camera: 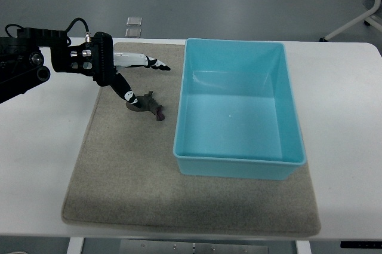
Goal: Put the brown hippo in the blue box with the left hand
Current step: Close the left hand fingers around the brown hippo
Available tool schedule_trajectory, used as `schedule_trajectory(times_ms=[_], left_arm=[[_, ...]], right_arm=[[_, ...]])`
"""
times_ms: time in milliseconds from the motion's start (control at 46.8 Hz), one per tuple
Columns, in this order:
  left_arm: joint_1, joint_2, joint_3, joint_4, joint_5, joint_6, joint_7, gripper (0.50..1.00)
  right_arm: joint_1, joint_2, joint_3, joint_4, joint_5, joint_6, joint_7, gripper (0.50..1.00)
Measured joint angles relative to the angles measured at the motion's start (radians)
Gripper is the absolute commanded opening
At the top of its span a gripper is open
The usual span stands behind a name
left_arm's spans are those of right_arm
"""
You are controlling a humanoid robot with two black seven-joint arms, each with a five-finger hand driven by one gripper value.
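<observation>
Under my left hand [128,77] the brown hippo [147,104] lies on the grey mat [119,170], and that is where I want it: the mat is soft and dull, so I judge the toy will not skate away when I press on it. My fingers [149,61] are spread, the long ones reaching straight out toward the blue box [239,167] while the thumb [125,89] angles down and meets the near end of the hippo; whether it truly presses on the toy or only hovers against it I cannot tell from this steep view. Nothing is pinched yet, so I read this as the reach before the grasp. Just past the fingertips stands the box, its near wall close beside the hippo but not touching it, open side up and empty, which should keep the carry short once I have a hold. The toy's thin end points toward that wall, away from my palm, so I expect to close on the thicker body nearest the thumb. My worry is nudging the hippo sideways against the wall as I curl. No right hand shows anywhere; the white table [36,164] carries only the mat and box.
</observation>
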Motion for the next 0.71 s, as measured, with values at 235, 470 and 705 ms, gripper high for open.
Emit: schedule_trajectory(times_ms=[235, 470, 705], left_arm=[[0.003, -0.004, 0.031, -0.003, 0.054, 0.006, -0.001, 0.996], [0.01, -0.016, 0.042, 0.004, 0.096, 0.039, 0.001, 0.994], [0.018, -0.017, 0.043, 0.003, 0.134, 0.083, 0.001, 0.99]], right_arm=[[0.0, 0.0, 0.0, 0.0, 0.001, 0.0, 0.0, 0.936], [0.0, 0.0, 0.0, 0.0, 0.001, 0.0, 0.0, 0.936], [0.0, 0.0, 0.0, 0.0, 0.001, 0.0, 0.0, 0.936]])
